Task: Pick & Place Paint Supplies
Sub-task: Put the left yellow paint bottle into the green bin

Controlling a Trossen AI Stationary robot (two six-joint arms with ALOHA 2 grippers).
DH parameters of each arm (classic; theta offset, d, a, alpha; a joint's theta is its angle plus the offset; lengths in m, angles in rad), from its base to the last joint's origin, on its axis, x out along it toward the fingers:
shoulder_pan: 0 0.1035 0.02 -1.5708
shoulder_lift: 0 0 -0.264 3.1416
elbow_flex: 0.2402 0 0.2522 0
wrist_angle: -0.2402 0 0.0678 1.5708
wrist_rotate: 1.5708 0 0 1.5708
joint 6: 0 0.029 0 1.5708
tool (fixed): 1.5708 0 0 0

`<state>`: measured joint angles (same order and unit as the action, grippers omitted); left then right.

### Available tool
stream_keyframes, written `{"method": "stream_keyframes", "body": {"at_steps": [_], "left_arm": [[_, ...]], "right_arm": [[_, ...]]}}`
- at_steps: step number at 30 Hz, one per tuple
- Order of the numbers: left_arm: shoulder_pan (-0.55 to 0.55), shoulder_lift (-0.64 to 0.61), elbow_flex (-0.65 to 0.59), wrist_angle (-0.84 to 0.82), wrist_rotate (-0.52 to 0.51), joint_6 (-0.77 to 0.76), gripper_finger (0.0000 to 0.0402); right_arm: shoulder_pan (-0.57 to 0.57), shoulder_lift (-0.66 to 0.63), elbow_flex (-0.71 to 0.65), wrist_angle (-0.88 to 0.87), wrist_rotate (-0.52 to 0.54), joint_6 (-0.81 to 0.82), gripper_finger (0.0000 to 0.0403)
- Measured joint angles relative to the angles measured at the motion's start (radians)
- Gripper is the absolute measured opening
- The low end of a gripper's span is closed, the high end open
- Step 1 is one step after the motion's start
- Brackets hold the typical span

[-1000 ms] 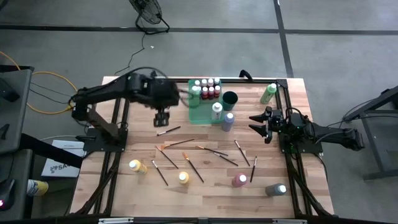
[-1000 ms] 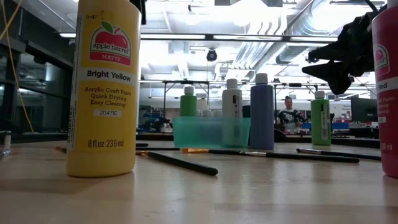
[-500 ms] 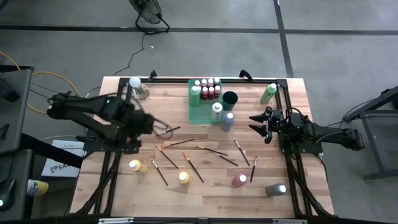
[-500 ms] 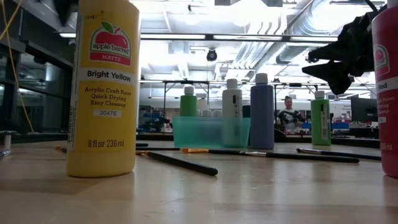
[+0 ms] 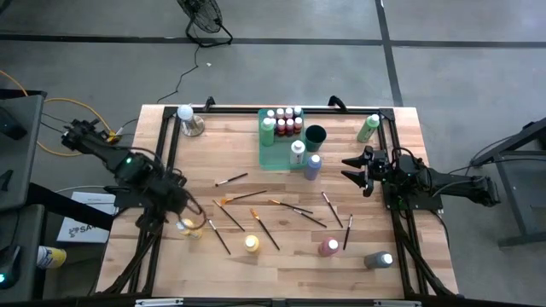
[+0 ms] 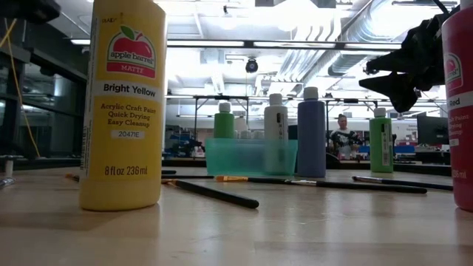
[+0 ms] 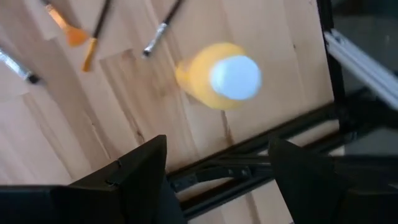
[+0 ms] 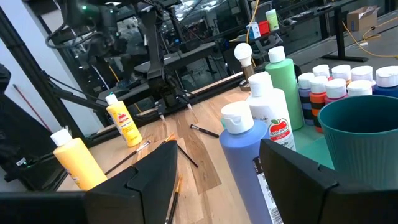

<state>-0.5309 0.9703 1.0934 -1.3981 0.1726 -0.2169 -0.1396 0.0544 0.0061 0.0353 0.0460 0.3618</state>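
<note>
High view: left gripper [image 5: 181,220] hangs over the counter's [image 5: 281,256] left edge, just above a yellow paint bottle [image 5: 186,228]. Brushes [image 5: 256,209] lie scattered mid-counter. Right gripper [image 5: 354,170] waits at the right edge.

Low view: a yellow bottle [image 6: 122,103] stands upright near the camera; a green tray [image 6: 250,157] stands behind.

Left wrist view: fingers [image 7: 146,174] spread wide, holding nothing, the yellow bottle's white cap [image 7: 235,77] beyond them.

Right wrist view: fingers [image 8: 152,171] apart, empty, a blue bottle [image 8: 244,152] near.
</note>
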Motion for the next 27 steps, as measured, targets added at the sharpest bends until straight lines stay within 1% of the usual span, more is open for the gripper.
{"method": "stream_keyframes", "body": {"at_steps": [4,7,9,11,19,27], "left_arm": [[-0.091,0.0,-0.018,0.031,-0.031,0.026,0.0276],[-0.148,0.0,-0.035,0.078,-0.092,0.029,0.0276],[-0.174,0.0,-0.046,0.111,-0.14,0.029,0.0276],[-0.192,0.006,-0.055,0.131,-0.167,0.029,0.0276],[-0.204,0.06,-0.082,0.202,-0.179,0.056,0.0276],[-0.202,0.107,-0.083,0.207,-0.183,0.056,0.0274]], "right_arm": [[0.0,0.0,0.0,0.0,0.0,0.0,0.0223],[0.0,0.0,0.0,0.0,0.0,0.0,0.0223],[0.0,0.0,0.0,0.0,0.0,0.0,0.0223],[0.0,0.0,0.0,0.0,0.0,0.0,0.0223],[0.0,0.0,0.0,-0.001,0.0,0.0,0.0223],[0.0,0.0,0.0,-0.001,0.0,0.0,0.0223]]}}
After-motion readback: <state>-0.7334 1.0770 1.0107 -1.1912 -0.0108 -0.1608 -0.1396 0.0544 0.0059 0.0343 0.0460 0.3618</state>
